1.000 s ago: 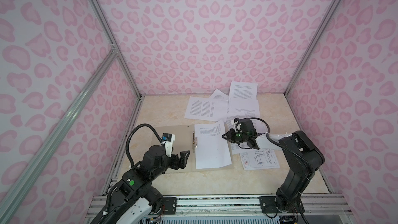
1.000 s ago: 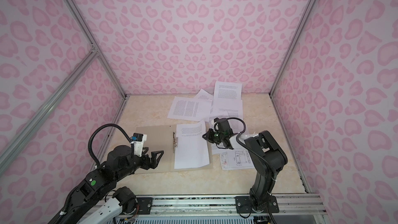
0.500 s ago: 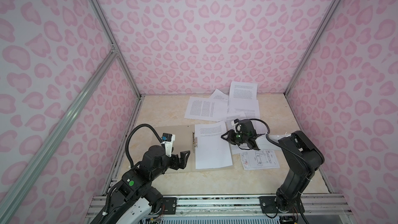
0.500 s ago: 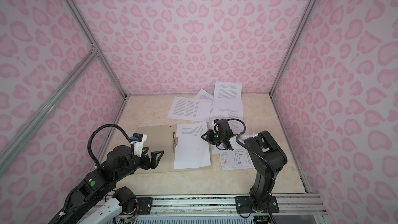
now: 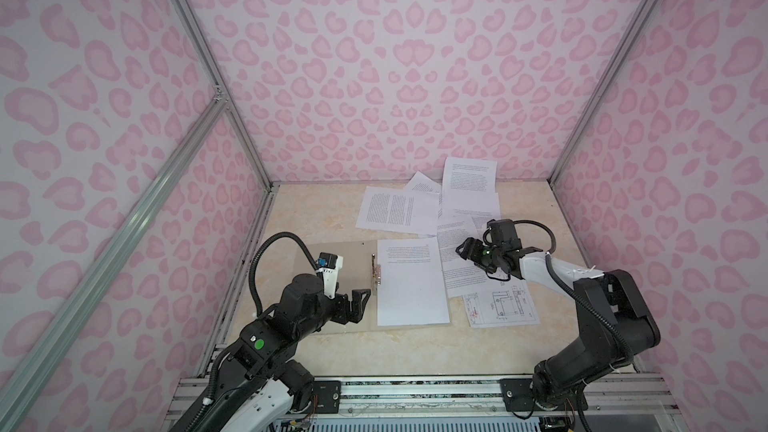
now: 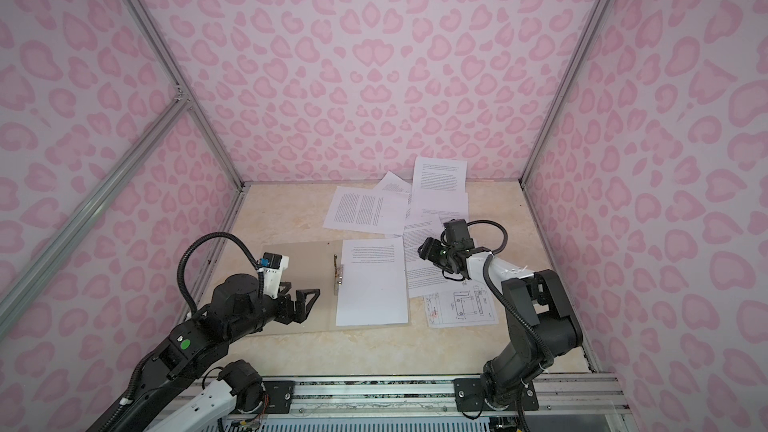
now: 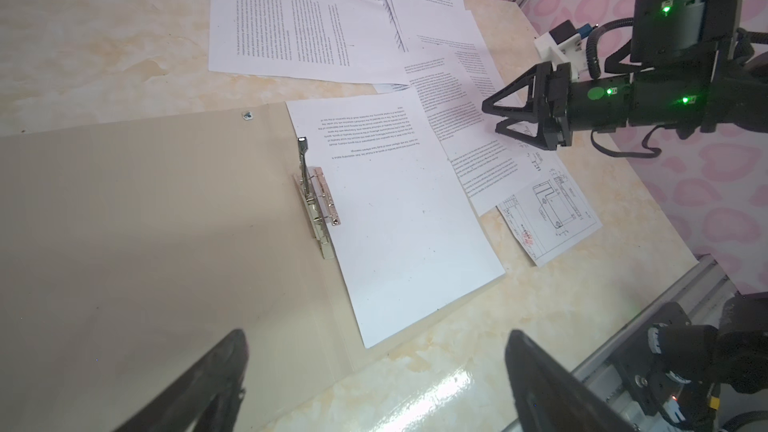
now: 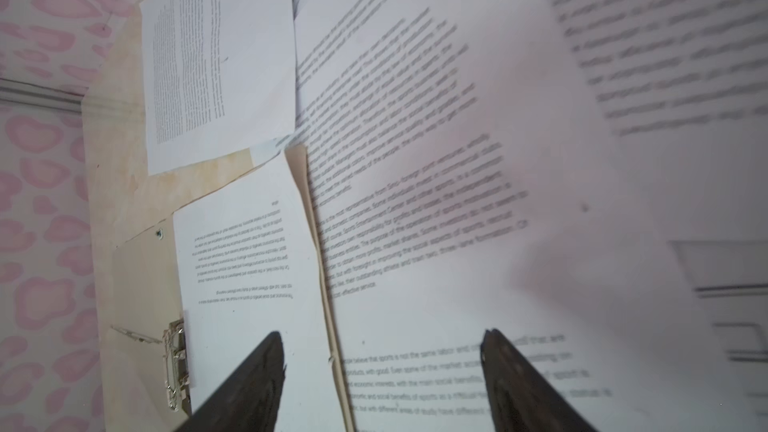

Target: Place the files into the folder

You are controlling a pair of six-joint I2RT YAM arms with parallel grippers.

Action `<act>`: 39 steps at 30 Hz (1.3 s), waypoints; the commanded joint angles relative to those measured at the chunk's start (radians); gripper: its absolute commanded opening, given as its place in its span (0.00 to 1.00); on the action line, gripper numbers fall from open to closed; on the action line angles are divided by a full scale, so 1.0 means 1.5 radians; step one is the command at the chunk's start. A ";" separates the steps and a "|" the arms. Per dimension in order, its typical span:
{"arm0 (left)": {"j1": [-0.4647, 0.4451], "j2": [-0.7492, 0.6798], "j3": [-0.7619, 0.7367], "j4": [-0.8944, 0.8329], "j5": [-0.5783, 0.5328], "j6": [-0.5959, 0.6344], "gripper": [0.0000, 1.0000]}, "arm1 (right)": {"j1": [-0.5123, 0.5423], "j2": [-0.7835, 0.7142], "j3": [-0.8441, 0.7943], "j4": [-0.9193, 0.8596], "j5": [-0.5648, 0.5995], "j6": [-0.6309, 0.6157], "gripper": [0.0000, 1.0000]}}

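Right wrist view: my right gripper stands released, empty, over loose files on the table beside the folder, which carries one sheet. My left gripper hangs released too. Risk: pinching overlapped files together could drag neighbours and shift the unheld folder.

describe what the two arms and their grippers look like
Left arm and right arm are black with white links, each with a ribbed black cable; green round sticker on both. Left gripper and right gripper have black triangular open-frame fingers.
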 commanded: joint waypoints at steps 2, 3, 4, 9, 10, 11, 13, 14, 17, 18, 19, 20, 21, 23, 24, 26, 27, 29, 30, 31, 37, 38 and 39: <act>-0.001 0.065 -0.002 0.085 0.072 -0.046 0.98 | -0.026 0.005 0.034 -0.034 -0.014 -0.083 0.70; -0.001 0.091 -0.003 0.102 0.082 -0.055 0.98 | -0.026 0.006 0.049 -0.048 -0.005 -0.089 0.69; -0.004 0.119 -0.001 0.117 0.093 -0.061 0.97 | -0.033 0.003 0.059 -0.062 0.014 -0.094 0.72; -0.048 0.274 0.048 0.189 0.094 -0.079 0.98 | -0.119 0.052 0.118 -0.037 0.019 -0.069 0.85; -0.058 0.311 0.062 0.205 0.090 -0.083 0.98 | -0.133 0.078 0.142 -0.036 0.021 -0.069 0.86; -0.064 0.343 0.077 0.215 0.092 -0.087 0.99 | -0.147 0.100 0.162 -0.032 0.014 -0.068 0.87; -0.080 0.417 0.112 0.244 0.104 -0.099 1.00 | -0.174 0.149 0.195 -0.003 0.012 -0.061 0.88; -0.088 0.445 0.123 0.257 0.110 -0.105 1.00 | -0.184 0.169 0.211 0.013 0.004 -0.060 0.89; -0.107 0.523 0.163 0.291 0.125 -0.122 1.00 | -0.212 0.236 0.251 0.128 -0.058 -0.052 0.89; -0.112 0.542 0.174 0.301 0.133 -0.127 0.99 | -0.221 0.260 0.273 0.156 -0.076 -0.046 0.89; -0.115 0.558 0.183 0.306 0.141 -0.133 0.99 | -0.226 0.279 0.290 0.182 -0.089 -0.040 0.88; -0.116 0.566 0.188 0.309 0.145 -0.136 0.99 | -0.235 0.299 0.308 0.212 -0.105 -0.032 0.88; -0.117 0.571 0.191 0.310 0.149 -0.140 0.99 | -0.246 0.324 0.335 0.235 -0.125 -0.017 0.87; -0.118 0.568 0.188 0.315 0.152 -0.140 0.99 | -0.262 0.377 0.395 0.269 -0.175 0.010 0.84; -0.119 0.564 0.183 0.313 0.151 -0.137 0.99 | -0.267 0.402 0.434 0.281 -0.193 0.020 0.84; -0.119 0.557 0.177 0.304 0.142 -0.129 1.00 | -0.276 0.453 0.516 0.271 -0.224 0.025 0.83; -0.118 0.554 0.174 0.302 0.137 -0.126 1.00 | -0.280 0.488 0.548 0.269 -0.239 0.029 0.82; -0.119 0.548 0.171 0.299 0.132 -0.124 1.00 | -0.288 0.548 0.622 0.283 -0.276 0.053 0.81; -0.119 0.544 0.170 0.300 0.132 -0.124 1.00 | -0.291 0.572 0.654 0.296 -0.289 0.067 0.81; -0.118 0.541 0.168 0.299 0.132 -0.123 1.00 | -0.293 0.595 0.684 0.296 -0.296 0.072 0.81; -0.119 0.525 0.165 0.293 0.121 -0.115 1.00 | -0.293 0.774 0.970 0.158 -0.315 0.083 0.82; -0.118 0.524 0.165 0.290 0.120 -0.114 1.00 | -0.294 0.796 1.000 0.156 -0.311 0.097 0.82; -0.118 0.523 0.165 0.290 0.119 -0.113 1.00 | -0.296 0.811 1.024 0.157 -0.308 0.106 0.83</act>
